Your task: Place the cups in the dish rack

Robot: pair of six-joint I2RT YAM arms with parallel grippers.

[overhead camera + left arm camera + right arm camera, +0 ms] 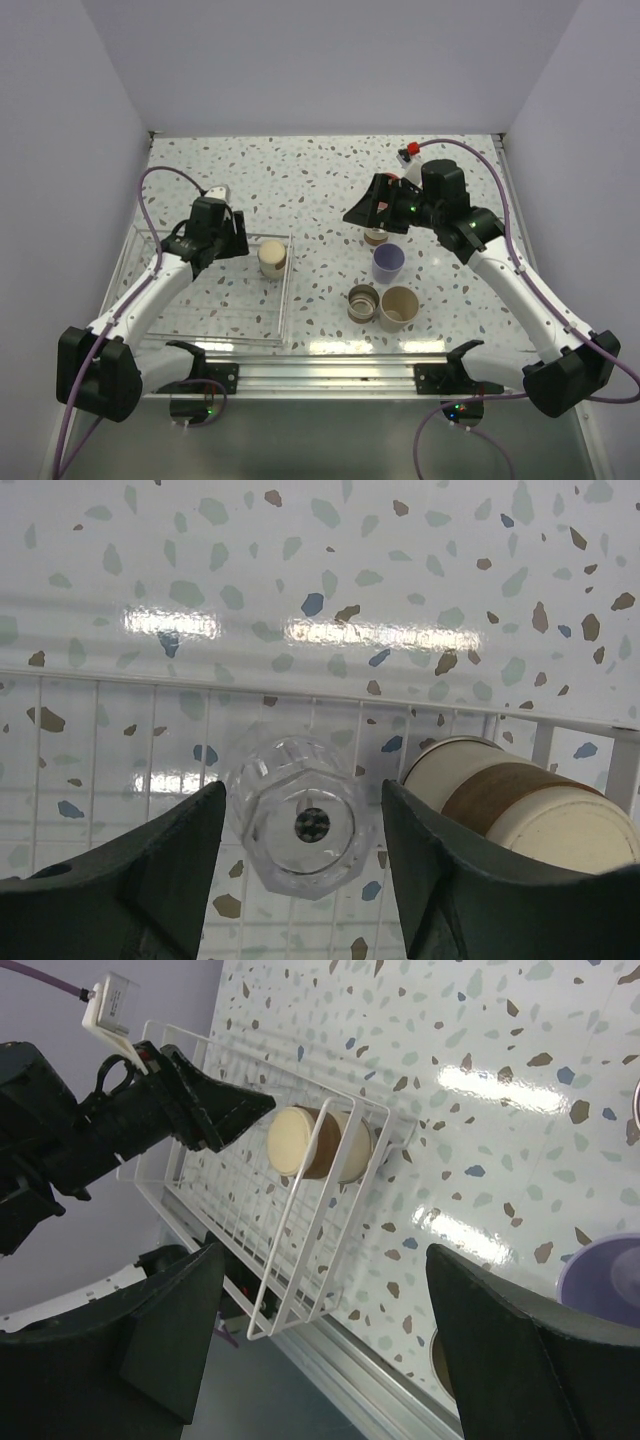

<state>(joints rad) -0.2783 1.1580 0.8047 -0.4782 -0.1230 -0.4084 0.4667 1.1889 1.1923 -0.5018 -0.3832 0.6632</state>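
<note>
The left gripper hangs over the white wire-grid dish rack. Its jaws stand either side of a clear faceted tumbler, which sits upturned on the grid. Whether they press it or only flank it I cannot tell. A cream cup with a brown band stands just beside the tumbler, also inside the rack.

The right gripper hovers with its jaws wide and nothing in them, near a lavender cup and a beige cup on the speckled table.

A lift with a pad grazing the tumbler could tip it into its neighbour. The loose cups are bunched (easy to knock). The rack's near half offers room.
</note>
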